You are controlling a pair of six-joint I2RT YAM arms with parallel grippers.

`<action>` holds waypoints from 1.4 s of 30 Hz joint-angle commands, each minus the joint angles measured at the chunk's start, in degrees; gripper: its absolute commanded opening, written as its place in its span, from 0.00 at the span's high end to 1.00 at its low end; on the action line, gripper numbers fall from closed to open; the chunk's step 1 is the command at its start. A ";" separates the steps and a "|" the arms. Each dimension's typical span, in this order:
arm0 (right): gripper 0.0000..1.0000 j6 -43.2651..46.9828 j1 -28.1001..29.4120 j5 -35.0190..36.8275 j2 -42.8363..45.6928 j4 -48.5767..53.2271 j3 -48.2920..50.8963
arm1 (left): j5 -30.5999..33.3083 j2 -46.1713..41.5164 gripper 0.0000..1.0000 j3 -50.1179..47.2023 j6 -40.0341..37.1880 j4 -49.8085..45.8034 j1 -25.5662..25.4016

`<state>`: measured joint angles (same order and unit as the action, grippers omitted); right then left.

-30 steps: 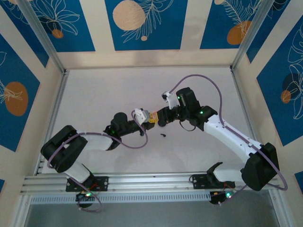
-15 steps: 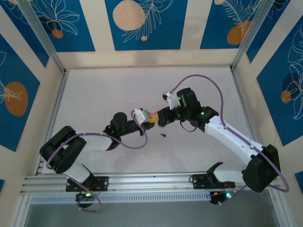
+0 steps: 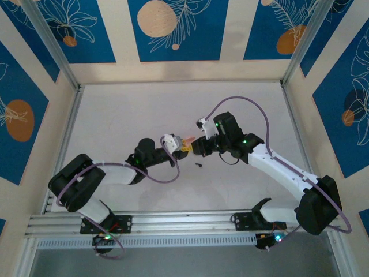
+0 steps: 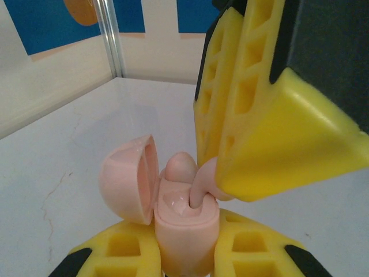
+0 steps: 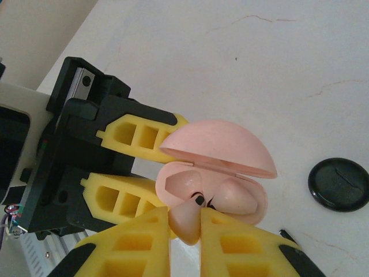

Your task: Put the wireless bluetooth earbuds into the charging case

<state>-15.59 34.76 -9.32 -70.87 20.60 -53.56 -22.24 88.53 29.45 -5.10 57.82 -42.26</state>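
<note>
Mid-table, well clear of the side rails (image 3: 68,124) and blue-patterned walls (image 3: 173,29), the left gripper (image 4: 184,249) clamps its ribbed yellow fingers on the glossy pink charging case (image 5: 219,150), whose lid is hinged open. The right gripper (image 5: 184,231) pinches 1 pink earbud (image 5: 185,222), stem in a case well. A 2nd bud (image 4: 181,167) sits inside. A black round puck (image 5: 337,184) lies near on the white, faintly cracked table (image 3: 127,115).

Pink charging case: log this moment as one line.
left claw: shut on open pink clamshell charging case | right claw: shut on pale pink earbud, stem tip in case socket | black round puck: on table
</note>
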 commanded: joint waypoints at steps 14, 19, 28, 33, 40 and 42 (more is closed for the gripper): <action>0.57 -2.11 -1.68 -2.37 5.82 -1.07 -0.18 | -0.26 -2.64 0.95 -0.03 -2.28 4.94 -0.88; 0.53 -3.32 -3.97 -6.25 8.94 -1.96 0.21 | -0.26 -2.49 0.95 -0.02 -2.21 4.77 -0.88; 0.56 -7.80 -9.49 -12.50 11.12 -3.05 2.95 | -0.44 -2.50 0.95 0.25 -2.10 4.74 -0.89; 0.67 -10.70 -12.21 -14.29 8.82 -2.39 5.23 | -0.70 -2.31 0.95 0.49 -2.02 4.63 -0.89; 0.78 -12.19 -12.70 -16.55 5.37 -5.01 6.10 | -0.62 -2.58 0.95 0.47 -2.02 4.14 -0.86; 0.79 -12.31 -12.53 -16.91 5.12 -5.53 6.26 | -0.61 -2.57 0.95 0.59 -2.00 4.09 -0.88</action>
<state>-26.85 22.11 -23.49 -65.71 16.97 -47.97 -21.87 87.05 29.41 -6.57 60.47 -42.50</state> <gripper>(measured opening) 0.210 0.167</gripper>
